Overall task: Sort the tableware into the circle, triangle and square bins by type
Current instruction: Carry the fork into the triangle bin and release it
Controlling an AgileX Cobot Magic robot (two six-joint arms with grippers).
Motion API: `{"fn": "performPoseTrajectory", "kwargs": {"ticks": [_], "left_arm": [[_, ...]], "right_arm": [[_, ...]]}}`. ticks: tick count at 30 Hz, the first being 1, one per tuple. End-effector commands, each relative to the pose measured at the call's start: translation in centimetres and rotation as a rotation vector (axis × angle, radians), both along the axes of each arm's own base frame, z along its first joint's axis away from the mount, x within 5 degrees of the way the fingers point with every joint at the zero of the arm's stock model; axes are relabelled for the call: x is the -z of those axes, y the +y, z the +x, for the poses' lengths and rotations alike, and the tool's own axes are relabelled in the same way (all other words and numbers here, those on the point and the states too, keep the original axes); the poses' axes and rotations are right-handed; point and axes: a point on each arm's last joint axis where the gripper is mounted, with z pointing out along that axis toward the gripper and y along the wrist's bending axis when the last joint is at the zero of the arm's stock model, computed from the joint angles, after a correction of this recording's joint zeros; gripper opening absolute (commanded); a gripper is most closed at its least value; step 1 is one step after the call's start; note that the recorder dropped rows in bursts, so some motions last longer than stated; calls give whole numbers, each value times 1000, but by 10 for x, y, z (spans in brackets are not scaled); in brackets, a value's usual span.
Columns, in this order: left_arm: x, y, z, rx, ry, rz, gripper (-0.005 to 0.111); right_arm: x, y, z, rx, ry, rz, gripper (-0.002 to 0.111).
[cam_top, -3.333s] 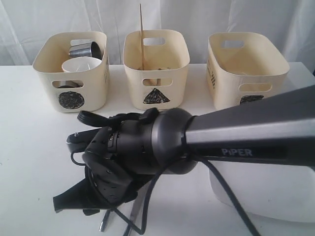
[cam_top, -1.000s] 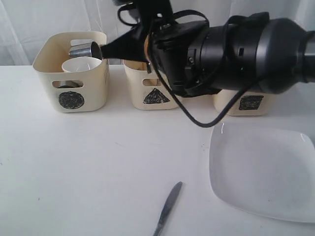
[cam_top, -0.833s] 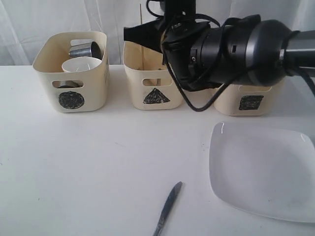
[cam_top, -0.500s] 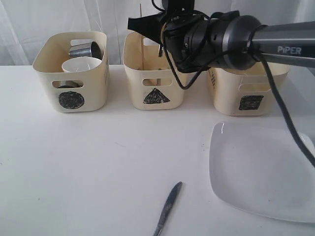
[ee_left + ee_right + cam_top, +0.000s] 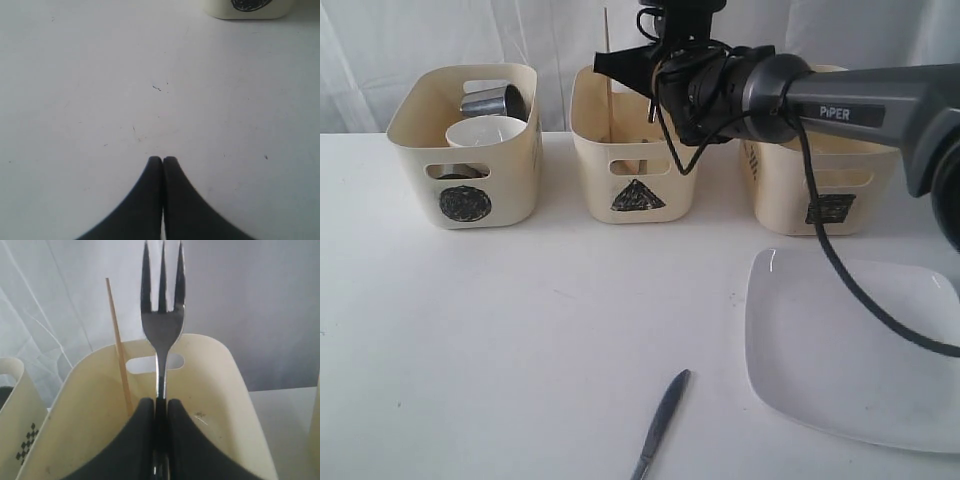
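Three cream bins are seen at the back of the white table in the exterior view: the circle bin on the left, the triangle bin in the middle, the square bin on the right; a steel mug and a white bowl are held in the circle bin, and a wooden chopstick stands upright in the triangle bin; a knife lies on the table near the front edge, just beside the large white plate but apart from it; the right gripper is held above the triangle bin, its dark arm reaching in from the right across the square bin.

In the left wrist view the left gripper is shown with its fingers pressed together and nothing between them, over bare table; a corner of one bin with a black scribble is caught at the picture's edge, and which bin it is cannot be told.

In the right wrist view the fork is pinched by its handle in the right gripper, the tines pointing away from the fingers; the open triangle bin lies beyond it, with the chopstick leaning against the wall near the cut-out handle.
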Motion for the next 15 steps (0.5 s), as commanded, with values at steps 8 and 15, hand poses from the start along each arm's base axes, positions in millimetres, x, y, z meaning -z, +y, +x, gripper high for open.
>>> {"fn": "performPoseTrajectory", "kwargs": {"ticks": [8,15], "left_arm": [[3,-1,-1,2,22,-13,0],[3,-1,-1,2,22,-13,0]], "right_arm": [[11,-9,11,-17,17,-16,41],[4,-9,9,-29,8,-10,43]]}}
